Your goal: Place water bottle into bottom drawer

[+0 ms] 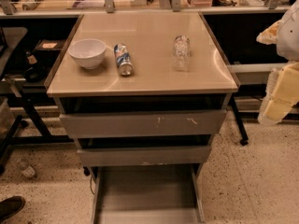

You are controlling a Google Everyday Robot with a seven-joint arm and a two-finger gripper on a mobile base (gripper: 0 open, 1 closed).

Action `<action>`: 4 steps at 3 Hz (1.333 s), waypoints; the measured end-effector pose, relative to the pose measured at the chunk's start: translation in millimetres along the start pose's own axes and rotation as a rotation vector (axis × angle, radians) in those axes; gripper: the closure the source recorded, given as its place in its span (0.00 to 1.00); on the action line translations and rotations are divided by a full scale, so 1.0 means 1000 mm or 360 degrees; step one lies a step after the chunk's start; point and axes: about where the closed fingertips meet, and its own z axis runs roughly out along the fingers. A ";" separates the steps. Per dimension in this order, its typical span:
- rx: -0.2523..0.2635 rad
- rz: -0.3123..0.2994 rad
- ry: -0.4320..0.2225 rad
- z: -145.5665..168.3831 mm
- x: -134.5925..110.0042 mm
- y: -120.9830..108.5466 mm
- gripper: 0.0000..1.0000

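The water bottle point(181, 52), clear and crinkled, lies on the right half of the beige cabinet top point(145, 73). The bottom drawer point(147, 195) is pulled out at the cabinet's foot; it is a wide grey tray and nothing shows inside it. My gripper point(279, 97) shows as pale yellow and white parts at the right edge of the view. It is off to the right of the cabinet, above the level of the top and well apart from the bottle. It holds nothing that I can see.
A white bowl point(88, 52) and a blue-and-silver soda can point(123, 59) lie on the left half of the top. The scratched top drawer front point(145, 123) and the middle front point(145, 155) stand slightly out. Table legs point(236, 120) and shelving flank the cabinet. A shoe point(10, 207) and a small bottle point(27, 169) are on the floor at left.
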 end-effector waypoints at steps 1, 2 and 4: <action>0.0009 0.0008 0.0004 -0.001 -0.002 -0.002 0.00; -0.0044 0.0119 0.0023 0.009 -0.009 -0.012 0.00; -0.0100 0.0376 0.0101 0.047 -0.043 -0.075 0.00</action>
